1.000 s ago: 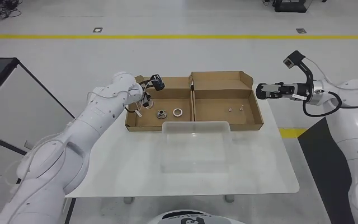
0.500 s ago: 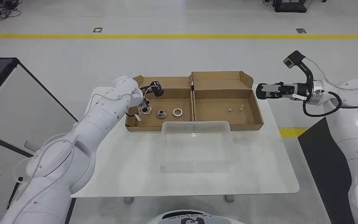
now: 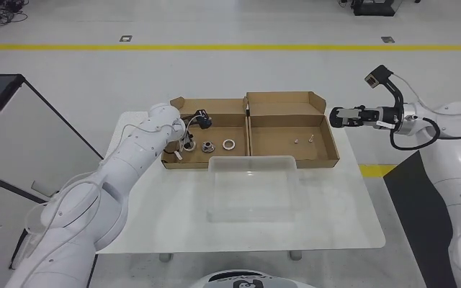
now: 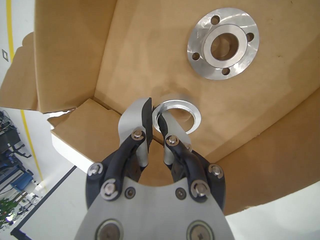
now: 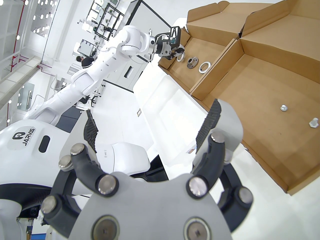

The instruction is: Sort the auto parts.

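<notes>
Low in the cardboard box, left gripper tight on a metal ring; right gripper open, empty.

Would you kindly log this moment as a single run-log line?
left gripper: shut on ring, inside left box | right gripper: open, beside right box | flange, second ring: lying in left box

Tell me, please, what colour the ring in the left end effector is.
Silver; the ring shows best in the left wrist view.
</notes>
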Controlling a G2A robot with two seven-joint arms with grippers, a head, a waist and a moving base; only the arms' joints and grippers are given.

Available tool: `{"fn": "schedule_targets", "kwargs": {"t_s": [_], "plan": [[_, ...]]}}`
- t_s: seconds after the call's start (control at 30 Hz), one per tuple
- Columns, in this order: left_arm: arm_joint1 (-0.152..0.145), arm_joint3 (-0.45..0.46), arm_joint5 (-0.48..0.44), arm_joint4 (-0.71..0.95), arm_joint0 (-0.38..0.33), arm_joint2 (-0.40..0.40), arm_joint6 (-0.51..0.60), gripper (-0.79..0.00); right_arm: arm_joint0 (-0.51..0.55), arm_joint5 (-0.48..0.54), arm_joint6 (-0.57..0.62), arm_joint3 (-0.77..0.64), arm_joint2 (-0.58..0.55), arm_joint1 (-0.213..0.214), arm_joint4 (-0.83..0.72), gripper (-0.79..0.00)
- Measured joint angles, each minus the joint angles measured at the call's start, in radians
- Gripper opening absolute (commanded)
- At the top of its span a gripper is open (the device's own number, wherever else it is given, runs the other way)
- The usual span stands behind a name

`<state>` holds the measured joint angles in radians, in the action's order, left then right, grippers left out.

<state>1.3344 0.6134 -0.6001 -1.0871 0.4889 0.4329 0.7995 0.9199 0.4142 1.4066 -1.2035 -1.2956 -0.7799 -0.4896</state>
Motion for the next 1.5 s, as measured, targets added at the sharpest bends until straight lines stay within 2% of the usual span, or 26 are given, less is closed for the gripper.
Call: {"fn": "schedule_targets", "kwargs": {"t_s": [0.07, 0.13, 0.2, 0.27, 0.3, 0.53, 0.6, 0.67, 0.73, 0.77, 0.8, 0.93, 1.13, 1.33, 1.5], "plan": [[0.003, -0.007, -0.002, -0.003, 0.001, 0.001, -0.001, -0.674, 0.000, 0.000, 0.000, 0.000, 0.000, 0.000, 0.000, 0.000], [0.006, -0.012, -0.002, -0.004, 0.002, 0.002, -0.002, -0.493, 0.000, 0.000, 0.000, 0.000, 0.000, 0.000, 0.000, 0.000], [0.010, -0.015, -0.005, -0.003, 0.002, 0.004, 0.000, -0.413, 0.000, 0.000, 0.000, 0.000, 0.000, 0.000, 0.000, 0.000], [0.013, -0.018, -0.005, -0.004, 0.002, 0.006, 0.002, -0.394, 0.000, 0.000, 0.000, 0.000, 0.000, 0.000, 0.000, 0.000], [0.014, -0.020, -0.005, -0.005, 0.001, 0.007, 0.002, -0.354, 0.000, 0.000, 0.000, 0.000, 0.000, 0.000, 0.000, 0.000], [0.017, -0.030, -0.004, -0.026, -0.007, 0.016, -0.010, -0.369, 0.000, 0.000, 0.000, 0.000, 0.000, 0.000, 0.000, 0.000], [0.016, -0.026, -0.005, -0.029, -0.012, 0.023, -0.016, -0.302, 0.000, 0.000, 0.000, 0.000, 0.000, 0.000, 0.000, 0.000], [0.013, -0.016, -0.006, -0.032, -0.019, 0.032, -0.027, -0.299, 0.000, 0.000, 0.000, 0.000, 0.000, 0.000, 0.000, 0.000], [0.009, -0.002, -0.007, -0.037, -0.026, 0.041, -0.035, -0.249, 0.000, 0.000, 0.000, 0.000, 0.000, 0.000, 0.000, 0.000], [0.006, 0.009, -0.008, -0.040, -0.031, 0.047, -0.037, -0.157, 0.000, 0.000, 0.000, 0.000, 0.000, 0.000, 0.000, 0.000], [0.003, 0.019, -0.011, -0.044, -0.034, 0.052, -0.037, 0.000, 0.000, 0.000, 0.000, 0.000, 0.000, 0.000, 0.000, 0.000], [-0.015, 0.083, -0.046, -0.032, -0.040, 0.085, -0.038, 0.000, 0.000, 0.000, 0.000, 0.000, 0.000, 0.000, 0.000, 0.000], [-0.062, 0.268, -0.168, 0.094, 0.003, 0.180, -0.060, 0.000, 0.000, 0.000, 0.000, 0.000, 0.000, 0.000, 0.000, 0.000], [-0.124, 0.525, -0.218, 0.241, 0.115, 0.304, -0.057, 0.000, 0.000, 0.000, 0.000, 0.000, 0.000, 0.000, 0.000, 0.000], [-0.175, 0.749, -0.242, 0.390, 0.237, 0.425, -0.040, 0.000, 0.000, 0.000, 0.000, 0.000, 0.000, 0.000, 0.000, 0.000]]}}
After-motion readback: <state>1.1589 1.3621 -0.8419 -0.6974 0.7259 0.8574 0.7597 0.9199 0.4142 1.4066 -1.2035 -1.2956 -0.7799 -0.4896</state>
